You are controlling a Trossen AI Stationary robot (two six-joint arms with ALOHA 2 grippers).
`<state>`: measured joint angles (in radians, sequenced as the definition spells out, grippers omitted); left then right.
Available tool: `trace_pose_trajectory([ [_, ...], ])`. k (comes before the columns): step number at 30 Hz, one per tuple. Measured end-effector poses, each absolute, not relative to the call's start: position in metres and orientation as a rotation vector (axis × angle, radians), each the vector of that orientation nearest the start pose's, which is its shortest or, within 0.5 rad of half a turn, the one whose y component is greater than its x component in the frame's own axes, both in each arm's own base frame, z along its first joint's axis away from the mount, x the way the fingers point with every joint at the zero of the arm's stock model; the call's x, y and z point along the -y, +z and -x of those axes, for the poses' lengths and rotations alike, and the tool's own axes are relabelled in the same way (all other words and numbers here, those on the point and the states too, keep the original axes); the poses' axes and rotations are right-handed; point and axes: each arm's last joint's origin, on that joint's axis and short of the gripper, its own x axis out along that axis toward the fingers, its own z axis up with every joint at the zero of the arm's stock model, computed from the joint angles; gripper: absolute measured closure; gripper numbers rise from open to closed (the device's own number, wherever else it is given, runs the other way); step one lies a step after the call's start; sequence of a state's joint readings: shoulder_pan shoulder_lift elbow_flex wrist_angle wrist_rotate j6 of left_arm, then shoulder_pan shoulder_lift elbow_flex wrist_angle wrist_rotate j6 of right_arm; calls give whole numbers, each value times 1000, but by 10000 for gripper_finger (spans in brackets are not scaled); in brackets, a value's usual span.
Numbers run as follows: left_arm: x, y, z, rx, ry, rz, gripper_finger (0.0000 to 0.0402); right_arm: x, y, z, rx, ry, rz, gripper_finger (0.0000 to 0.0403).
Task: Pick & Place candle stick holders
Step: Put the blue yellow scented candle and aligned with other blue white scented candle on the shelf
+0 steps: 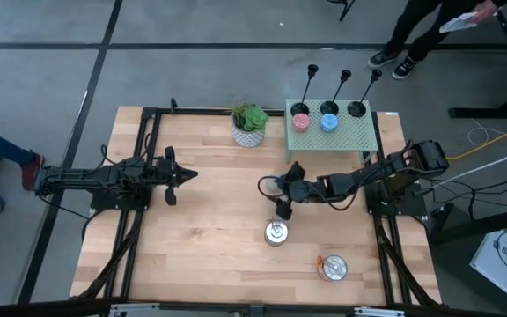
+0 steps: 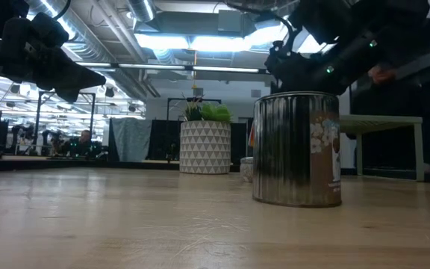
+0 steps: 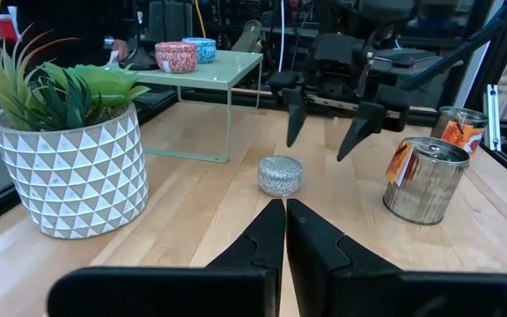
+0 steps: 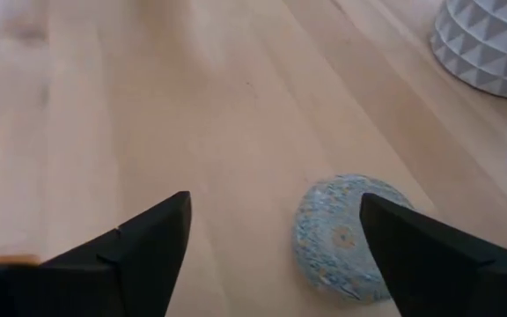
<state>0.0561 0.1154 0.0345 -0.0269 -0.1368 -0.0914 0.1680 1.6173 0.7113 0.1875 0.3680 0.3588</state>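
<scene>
Hovering over the wooden table (image 1: 201, 238), the right gripper (image 3: 326, 134) has its fingers spread apart above a small grey round candle (image 3: 280, 175), gripping nothing. Three black candle stick holders (image 1: 328, 97) stand on the pale green perforated stand (image 1: 359, 136). Left gripper (image 3: 285, 231), fingers pressed together, waits at the table's left side.

1. The grey candle (image 4: 346, 236) is partly covered by a right gripper finger (image 4: 438, 260).
2. The planter (image 4: 491, 44) is cut off at the frame edge.
3. The candle stick holders (image 1: 356, 109) show little detail from above; their knobs are perhaps rounded.
</scene>
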Motion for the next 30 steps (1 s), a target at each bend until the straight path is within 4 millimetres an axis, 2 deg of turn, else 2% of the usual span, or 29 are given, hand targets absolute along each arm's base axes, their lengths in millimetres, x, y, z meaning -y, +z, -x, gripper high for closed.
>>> trace_pose_trajectory([
  [7, -10, 164, -102, -99, 197, 87, 389, -30, 146, -297, -681, -398, -126, 44],
  [16, -10, 164, -102, -99, 197, 87, 392, -20, 144, -298, -683, -427, -138, 39],
  [30, -10, 164, -102, -99, 197, 87, 393, -17, 116, -304, -746, -446, -124, 39],
])
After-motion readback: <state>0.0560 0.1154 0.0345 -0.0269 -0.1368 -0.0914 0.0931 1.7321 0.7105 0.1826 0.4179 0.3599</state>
